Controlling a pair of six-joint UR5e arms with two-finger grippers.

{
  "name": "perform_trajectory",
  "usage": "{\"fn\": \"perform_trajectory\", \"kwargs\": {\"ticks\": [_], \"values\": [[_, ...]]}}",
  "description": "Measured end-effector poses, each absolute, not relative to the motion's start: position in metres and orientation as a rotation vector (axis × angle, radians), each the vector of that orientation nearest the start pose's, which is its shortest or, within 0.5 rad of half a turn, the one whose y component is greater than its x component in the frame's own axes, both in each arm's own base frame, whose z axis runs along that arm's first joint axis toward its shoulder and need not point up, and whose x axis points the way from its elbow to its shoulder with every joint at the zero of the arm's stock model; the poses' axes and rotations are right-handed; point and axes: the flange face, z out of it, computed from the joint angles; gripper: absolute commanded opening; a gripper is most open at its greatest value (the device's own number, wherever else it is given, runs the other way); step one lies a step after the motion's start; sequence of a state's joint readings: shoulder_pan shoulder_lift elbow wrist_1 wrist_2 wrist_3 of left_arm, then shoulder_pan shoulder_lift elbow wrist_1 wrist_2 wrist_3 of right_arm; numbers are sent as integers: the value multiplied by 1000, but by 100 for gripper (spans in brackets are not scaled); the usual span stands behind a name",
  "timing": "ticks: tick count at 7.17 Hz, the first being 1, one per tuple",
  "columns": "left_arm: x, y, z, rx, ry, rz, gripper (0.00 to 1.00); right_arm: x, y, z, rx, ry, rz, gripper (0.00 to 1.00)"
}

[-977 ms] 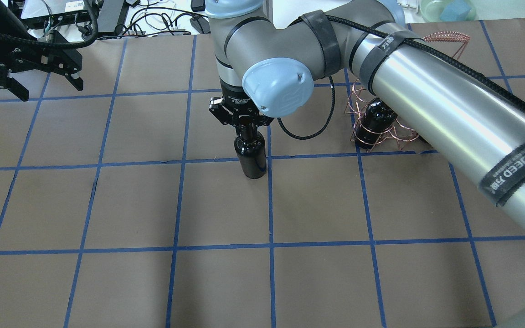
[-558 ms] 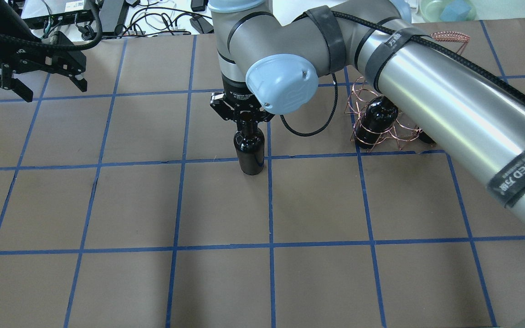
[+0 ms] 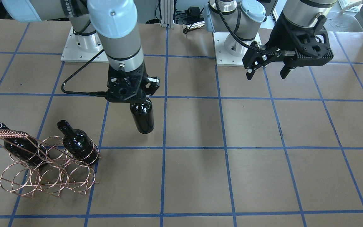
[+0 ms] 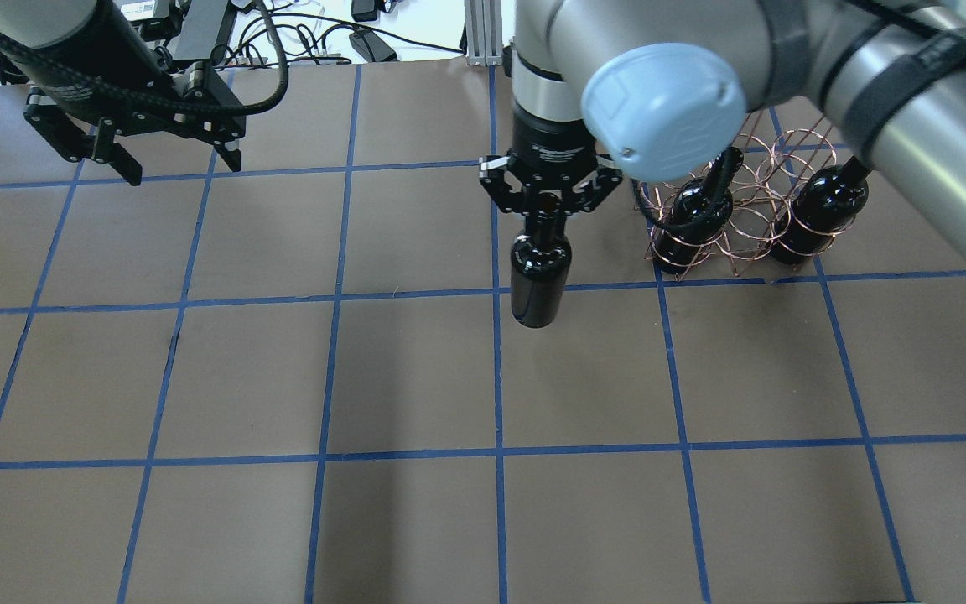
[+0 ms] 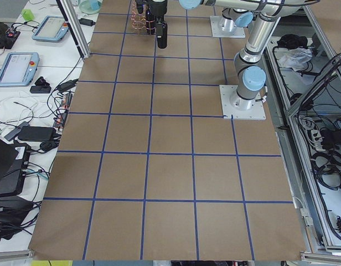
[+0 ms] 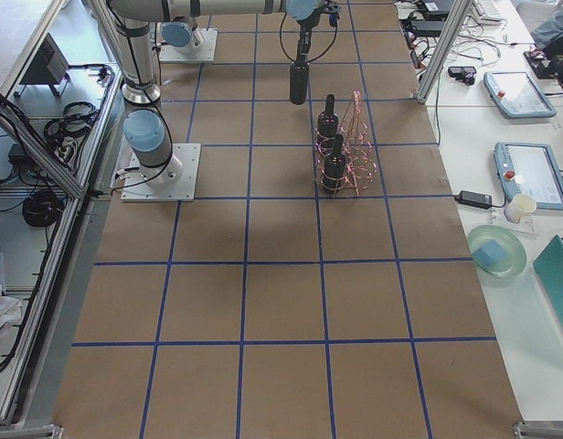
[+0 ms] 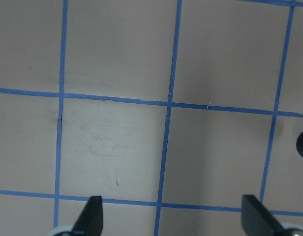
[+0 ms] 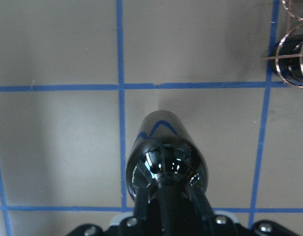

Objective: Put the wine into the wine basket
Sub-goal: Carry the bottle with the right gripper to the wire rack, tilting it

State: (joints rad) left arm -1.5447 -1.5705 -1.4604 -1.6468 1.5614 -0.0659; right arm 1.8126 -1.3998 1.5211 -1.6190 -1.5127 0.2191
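1. The right gripper [image 4: 552,210] is clamped on the neck of a glossy near-black glass wine bottle [image 4: 540,281]. The bottle hangs upright, apparently clear of the surface, near the basket but apart from it.
2. The left gripper [image 4: 181,168] is spread wide and holds nothing, well apart from the work.
3. The copper-coloured wire wine basket [image 3: 49,176] already has two dark bottles [image 3: 79,145] [image 3: 20,148] in it. The rings between them look free, so the carry and lowering remain.
4. The brown table with its blue tape grid [image 4: 416,520] lies beneath it all.
5. Blue-cased handheld screens [image 6: 515,91] and loose cables [image 4: 298,33] sit on the benches alongside.
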Motion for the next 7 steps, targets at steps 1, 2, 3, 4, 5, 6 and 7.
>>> {"fn": "perform_trajectory", "kwargs": {"ticks": [1, 2, 3, 4, 5, 6, 7], "values": [[-132, -494, 533, -126, 3149, -53, 100, 219, -491, 428, -129, 3095, 153, 9], [-138, -491, 532, -114, 3150, -50, 100, 170, -483, 430, -227, 3083, 175, 8], [-142, -490, 531, -105, 3150, -47, 100, 124, -481, 433, -275, 3077, 196, 8], [-144, -488, 531, -100, 3150, -45, 100, 79, -482, 438, -278, 3087, 201, 8], [-144, -487, 531, -98, 3150, -43, 100, 41, -484, 442, -273, 3112, 199, 7], [-144, -486, 532, -97, 3150, -41, 100, 20, -487, 449, -268, 3137, 194, 7], [-145, -486, 532, -95, 3150, -41, 100, 12, -495, 463, -250, 3146, 160, 7]]}}
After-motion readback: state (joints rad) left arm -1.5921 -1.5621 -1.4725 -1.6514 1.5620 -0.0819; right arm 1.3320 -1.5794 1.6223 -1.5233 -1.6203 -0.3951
